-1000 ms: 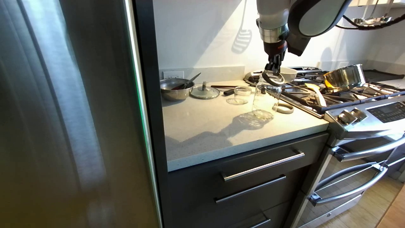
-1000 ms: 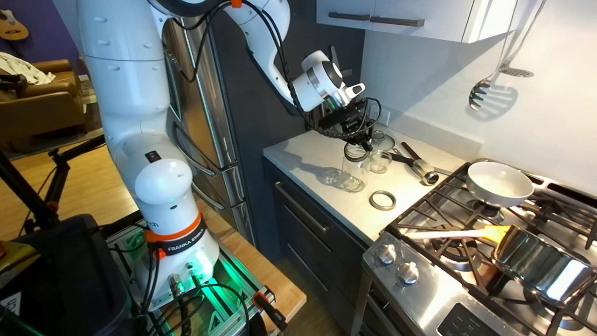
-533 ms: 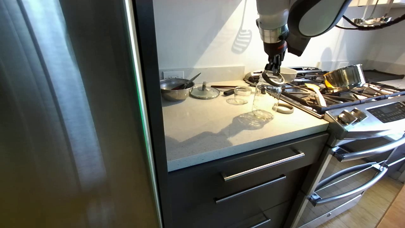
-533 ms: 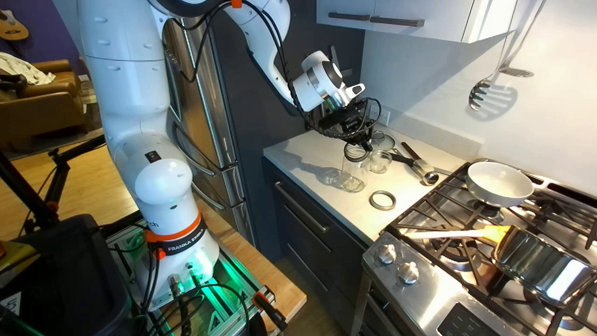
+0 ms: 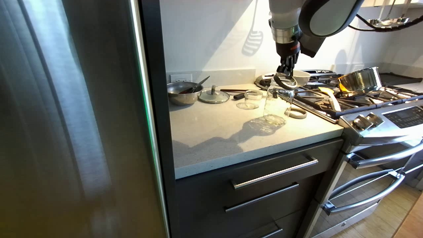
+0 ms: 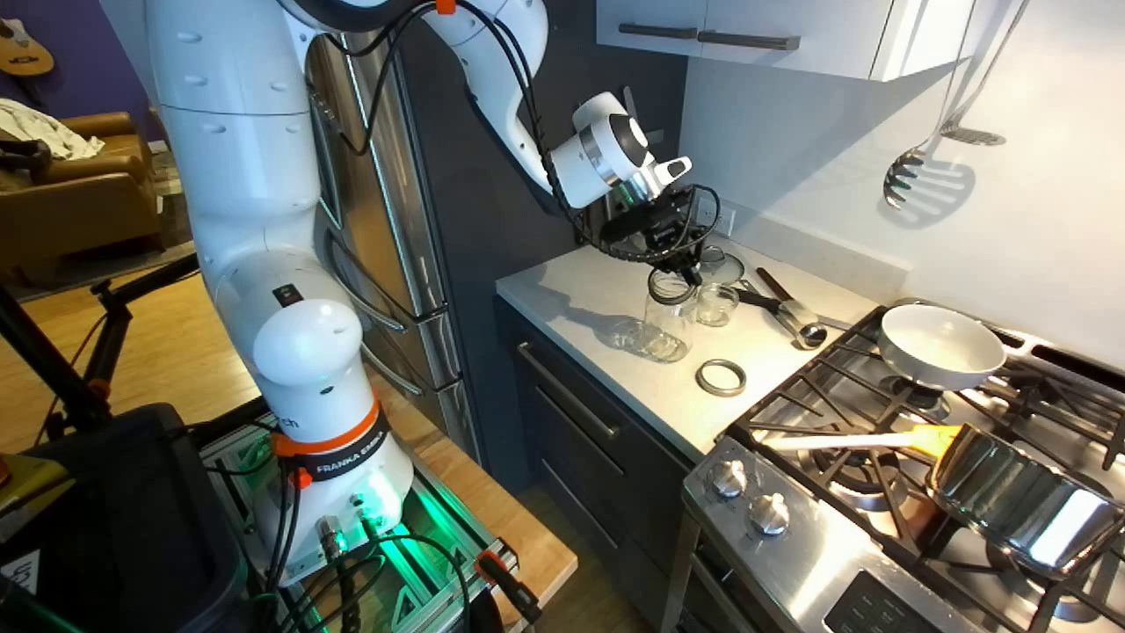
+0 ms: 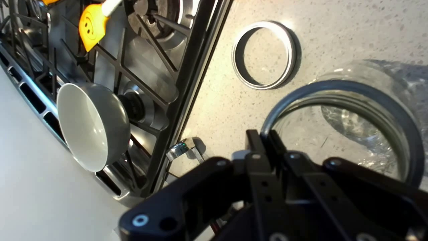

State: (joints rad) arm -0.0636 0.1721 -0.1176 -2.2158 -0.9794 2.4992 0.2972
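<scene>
Wrist view shows the gripper [image 7: 263,137] clenched on one edge of a dark ring [image 7: 344,85]. Both exterior views show me that ring tilted at the mouth of the upright glass jar [image 6: 670,325] just beneath; contact I can't make out.

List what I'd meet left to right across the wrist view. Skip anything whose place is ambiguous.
White bowl on the stove → shiny metal utensil at the counter's edge → silver ring lying on the counter → dark ring pinched at its edge by the end effector.
</scene>
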